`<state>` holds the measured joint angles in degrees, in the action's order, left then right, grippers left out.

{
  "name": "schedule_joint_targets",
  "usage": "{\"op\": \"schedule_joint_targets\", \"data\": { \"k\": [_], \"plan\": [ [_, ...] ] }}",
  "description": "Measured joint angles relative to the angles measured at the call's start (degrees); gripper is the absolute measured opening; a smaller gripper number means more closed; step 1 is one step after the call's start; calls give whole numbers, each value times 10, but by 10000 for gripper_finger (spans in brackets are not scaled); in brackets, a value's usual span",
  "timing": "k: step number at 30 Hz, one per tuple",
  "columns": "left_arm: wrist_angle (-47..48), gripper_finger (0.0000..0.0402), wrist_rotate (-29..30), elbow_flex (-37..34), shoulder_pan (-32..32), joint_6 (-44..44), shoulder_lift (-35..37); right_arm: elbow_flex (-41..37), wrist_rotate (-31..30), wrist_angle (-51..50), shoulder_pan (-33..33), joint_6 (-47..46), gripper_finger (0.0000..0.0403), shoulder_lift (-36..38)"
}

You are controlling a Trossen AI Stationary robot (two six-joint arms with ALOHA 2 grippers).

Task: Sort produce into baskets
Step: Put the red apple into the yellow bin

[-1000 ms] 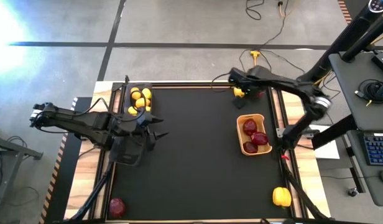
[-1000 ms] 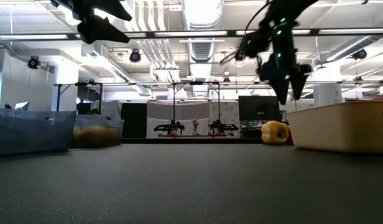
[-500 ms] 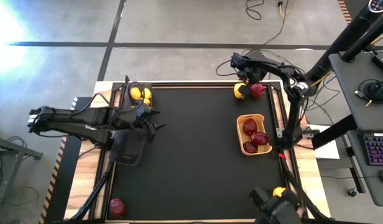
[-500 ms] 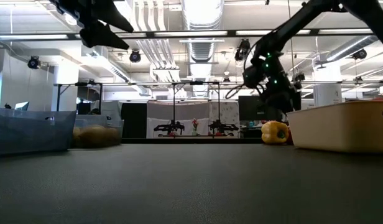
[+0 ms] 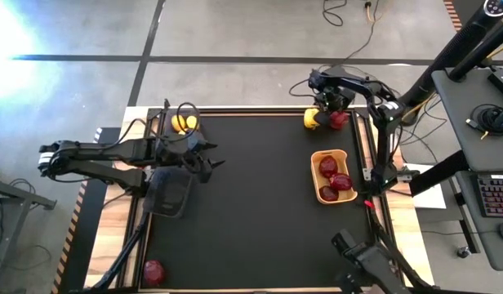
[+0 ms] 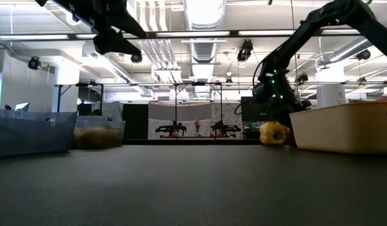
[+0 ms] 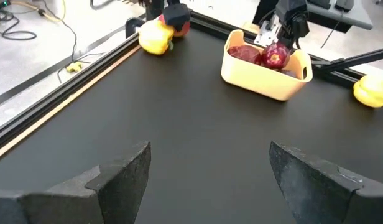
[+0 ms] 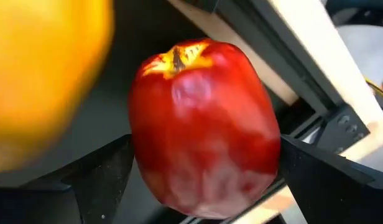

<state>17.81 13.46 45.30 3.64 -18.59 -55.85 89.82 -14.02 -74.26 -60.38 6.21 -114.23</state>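
Note:
A red apple lies at the table's far right corner, next to a yellow pepper. My right gripper stands over the apple, pointing down and open, one finger on each side of it. The orange-tan basket holds dark red produce. My left gripper hovers open above the table's left side with nothing between its fingers. Yellow produce lies in a basket at the far left, and a black mesh basket stands under the left arm. My right gripper's fingers come down from above on either side of the red apple, which rests on the table. I cannot tell whether they touch its sides.
A dark red piece lies at the near left corner. Another yellow pepper lies toward the near right, where a dark shape covers that corner in the high view. The black mat's middle is bare.
My right gripper has gone toward the far right corner and down, tipping steeper, until its open fingers stand around the red apple. My left gripper has drifted a little toward the table's right, still open.

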Motion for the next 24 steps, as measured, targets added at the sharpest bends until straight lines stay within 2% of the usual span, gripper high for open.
{"op": "schedule_joint_targets", "data": {
  "k": [8,13,19,24],
  "plan": [
    [-3,310,-6,0,0,-13,-5,-8,-9,-5,0,-32,370,-24],
    [-4,310,-6,0,0,-18,-5,-10,4,0,-1,-33,342,-9],
    [-25,310,-6,0,0,-19,-4,-12,32,-3,3,-37,341,33],
    [-50,310,-6,0,0,-19,-4,-12,74,-42,42,-60,341,113]
  ]
}}
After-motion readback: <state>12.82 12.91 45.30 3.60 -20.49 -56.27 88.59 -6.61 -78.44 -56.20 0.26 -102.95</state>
